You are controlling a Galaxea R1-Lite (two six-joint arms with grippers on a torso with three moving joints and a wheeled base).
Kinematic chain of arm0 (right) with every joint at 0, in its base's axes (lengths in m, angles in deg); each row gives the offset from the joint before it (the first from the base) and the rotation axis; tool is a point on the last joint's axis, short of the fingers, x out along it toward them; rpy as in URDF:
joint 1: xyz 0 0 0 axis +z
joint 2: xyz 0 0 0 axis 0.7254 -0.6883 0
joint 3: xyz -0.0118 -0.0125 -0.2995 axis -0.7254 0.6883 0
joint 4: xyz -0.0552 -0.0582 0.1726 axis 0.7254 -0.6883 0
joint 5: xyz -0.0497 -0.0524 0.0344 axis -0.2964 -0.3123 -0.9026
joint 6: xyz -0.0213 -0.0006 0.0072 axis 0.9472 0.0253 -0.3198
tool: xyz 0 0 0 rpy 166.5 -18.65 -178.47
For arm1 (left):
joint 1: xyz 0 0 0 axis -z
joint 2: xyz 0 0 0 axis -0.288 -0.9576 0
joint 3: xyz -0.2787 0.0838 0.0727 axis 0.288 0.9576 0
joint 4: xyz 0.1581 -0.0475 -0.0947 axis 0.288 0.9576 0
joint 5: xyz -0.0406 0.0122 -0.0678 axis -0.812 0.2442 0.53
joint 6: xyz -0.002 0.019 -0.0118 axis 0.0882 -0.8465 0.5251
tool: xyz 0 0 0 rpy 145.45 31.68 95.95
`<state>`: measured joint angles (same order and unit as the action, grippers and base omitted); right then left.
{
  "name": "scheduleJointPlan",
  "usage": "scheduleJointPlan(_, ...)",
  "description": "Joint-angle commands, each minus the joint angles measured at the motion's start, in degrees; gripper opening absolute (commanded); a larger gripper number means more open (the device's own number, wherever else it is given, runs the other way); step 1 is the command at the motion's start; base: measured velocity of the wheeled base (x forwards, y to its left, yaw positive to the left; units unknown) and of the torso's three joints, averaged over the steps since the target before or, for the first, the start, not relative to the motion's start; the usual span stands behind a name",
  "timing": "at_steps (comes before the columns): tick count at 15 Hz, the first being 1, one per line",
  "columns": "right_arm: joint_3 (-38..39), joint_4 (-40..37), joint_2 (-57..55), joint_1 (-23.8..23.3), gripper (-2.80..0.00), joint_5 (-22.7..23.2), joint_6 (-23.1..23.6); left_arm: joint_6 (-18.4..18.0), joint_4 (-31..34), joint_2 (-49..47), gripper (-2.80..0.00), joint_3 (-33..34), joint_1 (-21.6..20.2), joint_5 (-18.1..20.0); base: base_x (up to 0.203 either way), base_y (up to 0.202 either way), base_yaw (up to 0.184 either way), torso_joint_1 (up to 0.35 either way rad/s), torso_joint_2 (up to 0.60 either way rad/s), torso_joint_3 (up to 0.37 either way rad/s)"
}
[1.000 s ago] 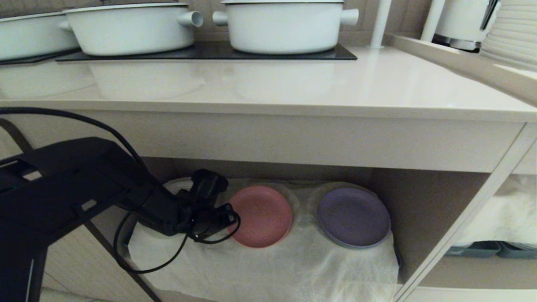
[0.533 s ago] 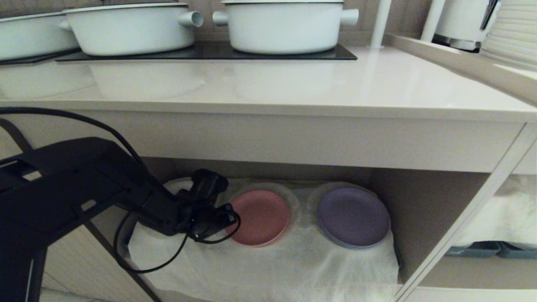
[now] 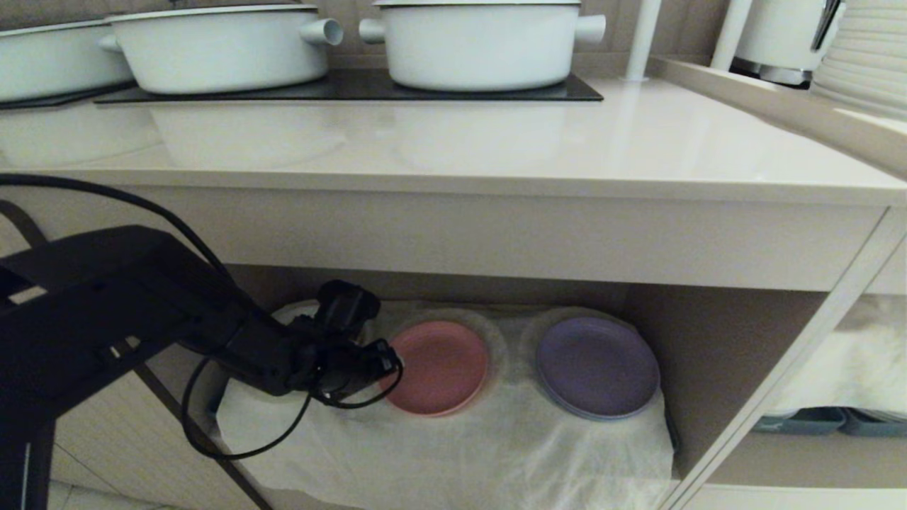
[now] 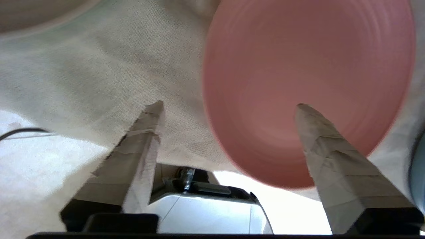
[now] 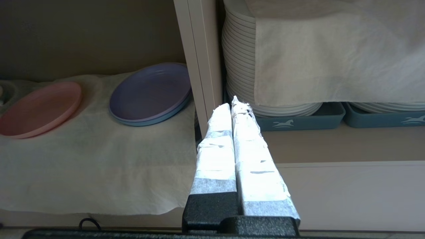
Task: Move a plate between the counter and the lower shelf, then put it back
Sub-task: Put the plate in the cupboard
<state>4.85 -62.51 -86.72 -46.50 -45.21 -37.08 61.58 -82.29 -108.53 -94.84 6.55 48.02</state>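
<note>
The pink plate (image 3: 439,367) lies flat on the white cloth of the lower shelf (image 3: 460,453), under the beige counter (image 3: 496,142). My left gripper (image 3: 386,365) reaches into the shelf at the plate's left edge and is open. In the left wrist view its fingers stand wide apart (image 4: 229,104): one is over the plate (image 4: 308,83) and the other over the cloth, and neither presses on the rim. My right gripper (image 5: 237,103) is shut on nothing and parked outside the shelf, in front of the divider post.
A purple plate (image 3: 596,366) sits to the right of the pink one on the same cloth. Two white pots (image 3: 220,46) (image 3: 482,42) stand on the black hob. The cubby to the right holds stacked white plates (image 5: 239,66) in dark trays (image 5: 298,121).
My left gripper has gone from shut on the plate's edge to open. The plate has dropped from tilted to flat on the cloth. The left arm has drawn back slightly.
</note>
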Motion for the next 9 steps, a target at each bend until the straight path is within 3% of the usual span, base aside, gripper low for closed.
scheduleJointPlan(1,0.0,0.0,0.0,0.0,-2.8,0.0,0.0,0.3,4.3,2.7,0.0,0.0,0.1,0.0,0.0,0.0,0.0,0.0,0.0,0.0)
scheduleJointPlan(9,0.0,0.0,0.0,0.0,-2.8,0.0,0.0,0.2,18.1,11.1,0.0,0.2,0.2,2.4,0.0,0.0,0.0,0.0,0.0,0.0)
